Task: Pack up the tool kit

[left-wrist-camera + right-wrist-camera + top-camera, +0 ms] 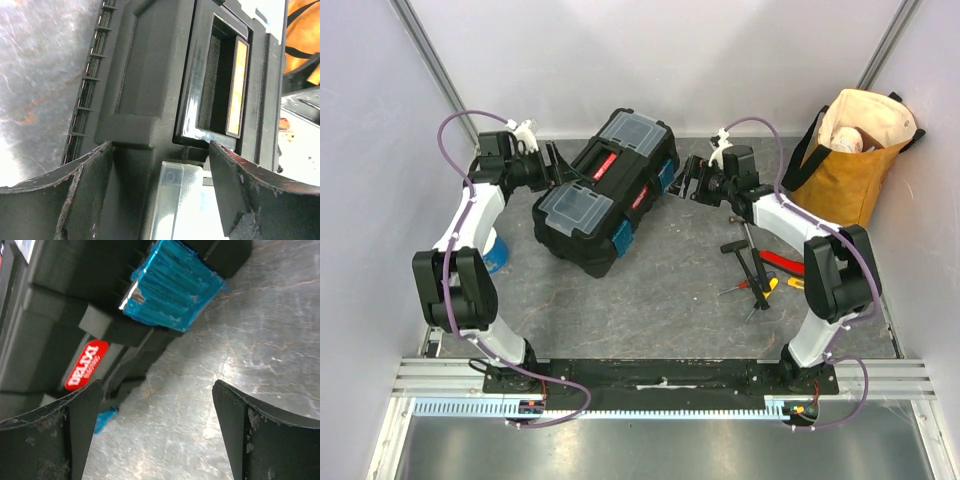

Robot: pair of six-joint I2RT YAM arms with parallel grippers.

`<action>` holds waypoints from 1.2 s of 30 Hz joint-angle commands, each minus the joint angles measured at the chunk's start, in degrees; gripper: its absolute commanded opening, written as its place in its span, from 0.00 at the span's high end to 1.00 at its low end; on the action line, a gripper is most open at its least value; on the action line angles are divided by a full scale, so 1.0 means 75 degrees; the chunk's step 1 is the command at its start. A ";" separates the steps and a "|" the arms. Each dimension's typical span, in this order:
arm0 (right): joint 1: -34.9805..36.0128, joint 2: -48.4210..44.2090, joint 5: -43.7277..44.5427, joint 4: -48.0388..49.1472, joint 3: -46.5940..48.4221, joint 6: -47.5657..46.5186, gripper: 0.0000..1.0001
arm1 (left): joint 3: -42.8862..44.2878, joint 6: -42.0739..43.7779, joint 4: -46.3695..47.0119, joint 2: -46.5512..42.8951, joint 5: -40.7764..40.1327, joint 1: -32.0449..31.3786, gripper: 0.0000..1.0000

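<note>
Nearest my bases, the loose tools are lying on the grey table (660, 300) to my right. The hammer (745, 245), the red-handled pliers (782, 263) and the screwdrivers (752, 287) are resting close together, none of them packed yet. I am judging the hammer head-heavy, so I am planning to take it on the shaft near the head. The screwdrivers are looking thin and likely to roll.

Farther out, the toolbox (605, 190) is sitting slantwise mid-table, its lid down. My left gripper (552, 170) is standing open at its rear edge, fingers (75, 200) on either side of the black shell but clamping nothing. My right gripper (685, 180) is gaping wide beside the box's other side, only bare table between its jaws, and is facing the blue latch (172, 287).

I am reckoning the box stiff, smooth and too bulky for one pincer. The latch is offering the best purchase. Farthest off, the yellow tote bag (850, 160) is leaning in the corner.
</note>
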 commanded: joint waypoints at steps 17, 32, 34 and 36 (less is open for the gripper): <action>0.0425 0.2262 -0.0644 0.3072 0.1145 0.2807 0.24 | -0.1397 -0.2559 0.0822 -0.0465 0.1013 -0.1103 0.23; -0.0125 0.1070 0.1301 0.1232 0.1031 0.1331 0.02 | 0.0629 -0.1727 -0.0432 -0.0429 -0.1304 -0.0495 0.08; -0.0370 0.0718 0.1477 0.1103 0.0796 0.1248 0.02 | 0.1039 -0.1610 -0.0677 -0.0418 -0.1879 -0.0250 0.07; -0.0512 0.0390 0.2061 0.0811 0.0597 0.1271 0.02 | 0.1333 -0.1458 -0.0888 -0.0453 -0.2720 -0.0201 0.06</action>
